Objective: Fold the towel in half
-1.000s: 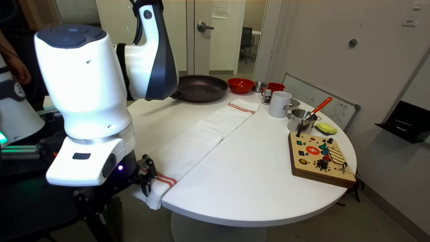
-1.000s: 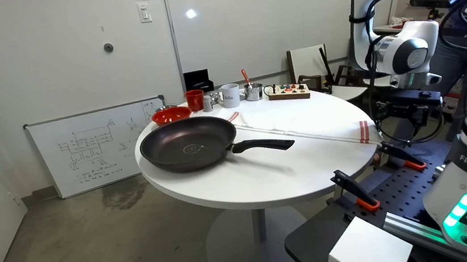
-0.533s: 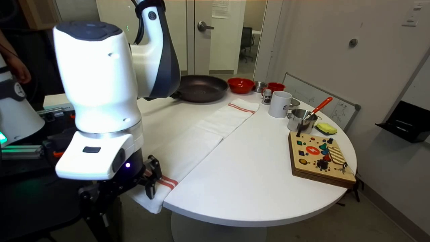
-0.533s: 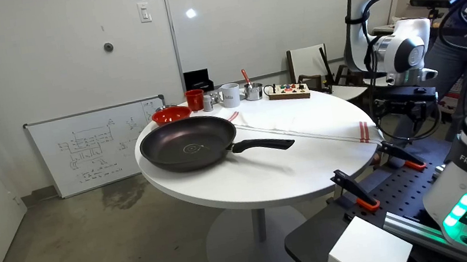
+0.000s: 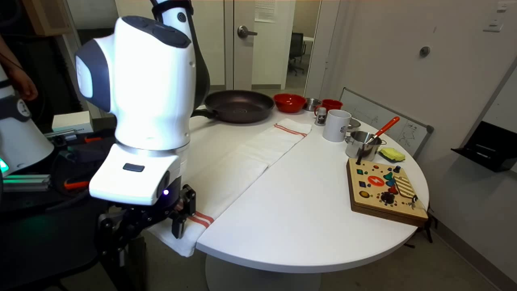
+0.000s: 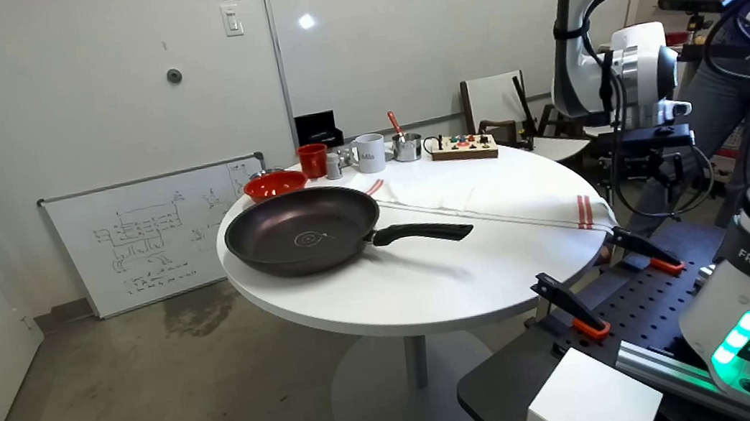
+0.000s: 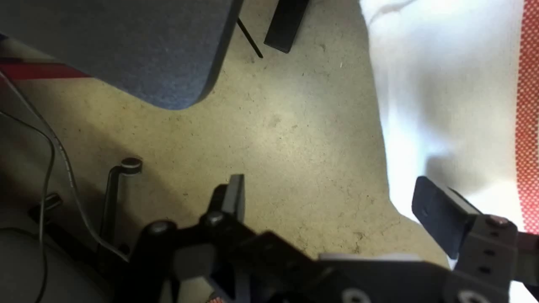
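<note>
Claw (image 7: 334,202) is spread wide w/ nothing pinched: in wrist view one finger (image 7: 440,214) overlaps the near end of the towel (image 7: 454,109), its mate opp. w/ floor (image 7: 290,139) behind; can't tell if towel is touched. Prob. set wide so the end can slip btwn the fingers b4 a pinch. Towel lies long & flat across the table (image 5: 299,218), near end drooping past the edge; an overhang like that should be handy b/c it can be gripped from both faces w/o scraping the table. Red stripes show at both ends, well apart, so no end-to-end fold yet: looks like grasp stage. Next, I'd guess: pinch, lift, carry near end over to the far stripes. Risk: finger shoves the towel instead of catching it, or bumps the table. Further out, pan (image 5: 240,107) is near the towel's far half, not touching; bowl (image 5: 289,103) near the pan, white mug (image 5: 336,126) near the far end, pot (image 5: 357,147) & board (image 5: 385,210) on the towel's opp. side, prob. parked there to keep out of the fold's way.
</note>
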{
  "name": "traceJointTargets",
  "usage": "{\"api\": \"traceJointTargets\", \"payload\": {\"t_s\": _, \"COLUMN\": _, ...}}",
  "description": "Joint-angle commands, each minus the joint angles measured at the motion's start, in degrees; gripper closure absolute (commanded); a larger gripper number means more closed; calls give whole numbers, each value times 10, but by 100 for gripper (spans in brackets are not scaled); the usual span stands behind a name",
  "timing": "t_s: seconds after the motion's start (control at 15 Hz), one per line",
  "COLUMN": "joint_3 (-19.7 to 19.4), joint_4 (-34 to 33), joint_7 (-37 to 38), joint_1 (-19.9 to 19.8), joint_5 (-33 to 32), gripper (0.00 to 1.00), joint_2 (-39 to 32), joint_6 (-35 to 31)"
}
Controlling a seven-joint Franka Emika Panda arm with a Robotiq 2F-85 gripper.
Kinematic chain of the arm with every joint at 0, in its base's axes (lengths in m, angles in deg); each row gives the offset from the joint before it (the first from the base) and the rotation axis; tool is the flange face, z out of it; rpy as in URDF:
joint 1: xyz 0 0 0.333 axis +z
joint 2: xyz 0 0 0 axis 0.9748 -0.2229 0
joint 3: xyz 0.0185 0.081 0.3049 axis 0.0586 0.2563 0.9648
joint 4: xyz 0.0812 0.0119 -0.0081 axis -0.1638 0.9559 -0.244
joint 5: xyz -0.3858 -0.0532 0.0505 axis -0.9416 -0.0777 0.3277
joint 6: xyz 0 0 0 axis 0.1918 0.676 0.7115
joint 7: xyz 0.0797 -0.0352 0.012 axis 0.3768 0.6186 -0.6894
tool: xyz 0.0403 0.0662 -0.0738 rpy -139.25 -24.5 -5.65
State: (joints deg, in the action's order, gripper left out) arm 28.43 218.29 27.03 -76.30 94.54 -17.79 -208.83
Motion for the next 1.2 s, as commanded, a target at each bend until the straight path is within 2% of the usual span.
{"api": "traceJointTargets", "payload": {"t_s": 0.0, "joint_3": 15, "joint_4": -8, "joint_7": 87, "joint_1": -39, "joint_5": -110, "gripper": 0, "joint_2": 52, "joint_6": 74}}
{"api": "traceJointTargets", "payload": {"t_s": 0.33, "joint_3": 78, "joint_4": -16, "joint_7": 108, "joint_1": -114, "joint_5": -132, "gripper": 0, "joint_2": 103, "joint_6": 115}}
{"api": "traceJointTargets", "payload": {"t_s": 0.6, "joint_3": 135, "joint_4": -15, "joint_7": 69, "joint_1": -182, "joint_5": -121, "gripper": 0, "joint_2": 128, "joint_6": 161}}
{"api": "traceJointTargets", "payload": {"t_s": 0.8, "joint_3": 163, "joint_4": -13, "joint_7": 42, "joint_1": -217, "joint_5": -111, "gripper": 0, "joint_2": 136, "joint_6": 188}}
{"api": "traceJointTargets", "payload": {"t_s": 1.13, "joint_3": 189, "joint_4": 6, "joint_7": -16, "joint_1": -254, "joint_5": -99, "gripper": 0, "joint_2": 160, "joint_6": 200}}
